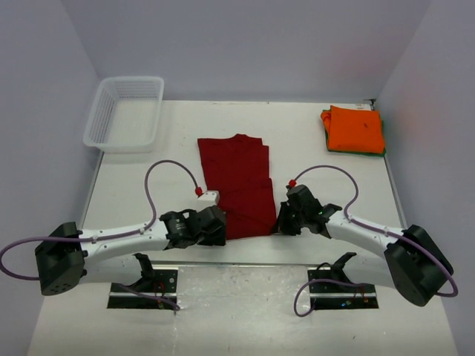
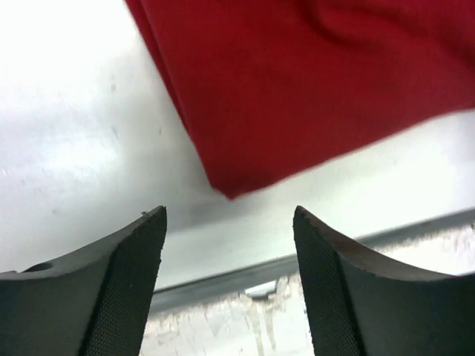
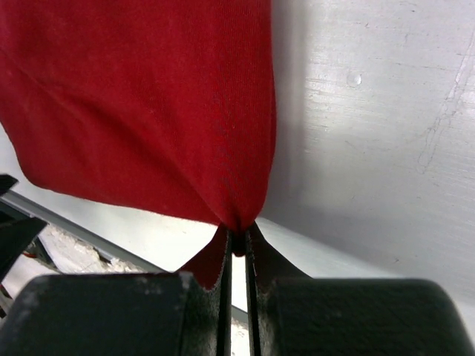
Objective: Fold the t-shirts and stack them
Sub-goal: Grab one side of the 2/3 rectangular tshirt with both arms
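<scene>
A dark red t-shirt [image 1: 239, 182] lies folded lengthwise in the middle of the table. My right gripper [image 1: 282, 221] is shut on its near right corner; the right wrist view shows the red cloth [image 3: 148, 104] pinched between the jaws [image 3: 237, 237]. My left gripper [image 1: 217, 226] is open at the near left corner, and that corner [image 2: 297, 81] lies just beyond its fingertips [image 2: 152, 230], untouched. A folded orange t-shirt [image 1: 356, 127] sits at the back right on a green one [image 1: 329, 141] showing only an edge.
A white mesh basket [image 1: 125, 113] stands at the back left. The table's front edge with a metal strip [image 2: 312, 256] runs just below the left gripper. Grey walls enclose the table on three sides.
</scene>
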You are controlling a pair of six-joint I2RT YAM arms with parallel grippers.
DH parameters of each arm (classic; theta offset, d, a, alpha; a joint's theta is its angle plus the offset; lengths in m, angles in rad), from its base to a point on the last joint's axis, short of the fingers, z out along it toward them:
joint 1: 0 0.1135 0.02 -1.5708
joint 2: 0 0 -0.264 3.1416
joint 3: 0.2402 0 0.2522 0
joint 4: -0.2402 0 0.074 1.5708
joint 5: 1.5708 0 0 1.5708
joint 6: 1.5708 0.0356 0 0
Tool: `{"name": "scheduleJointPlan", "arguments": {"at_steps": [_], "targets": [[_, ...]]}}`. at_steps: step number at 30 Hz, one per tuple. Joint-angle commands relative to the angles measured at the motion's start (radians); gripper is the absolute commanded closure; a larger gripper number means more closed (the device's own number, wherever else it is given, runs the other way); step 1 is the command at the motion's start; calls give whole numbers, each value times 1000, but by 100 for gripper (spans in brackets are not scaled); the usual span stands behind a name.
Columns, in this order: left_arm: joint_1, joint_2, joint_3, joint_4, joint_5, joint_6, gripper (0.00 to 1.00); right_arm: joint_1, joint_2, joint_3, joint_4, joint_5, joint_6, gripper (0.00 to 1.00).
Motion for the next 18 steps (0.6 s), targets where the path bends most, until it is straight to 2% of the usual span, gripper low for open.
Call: {"name": "scheduleJointPlan", "arguments": {"at_steps": [1, 6, 11, 18], "targets": [[-37, -91, -60, -57, 24, -158, 31, 8, -33, 13, -5, 0, 9, 100], [-53, -178, -97, -73, 9, -211, 39, 8, -57, 7, -13, 3, 6, 100], [-53, -150, -108, -46, 4, -226, 43, 11, -74, 3, -21, 6, 8, 100], [-51, -115, -146, 34, -13, -244, 52, 17, -91, -2, -28, 9, 6, 100]]}}
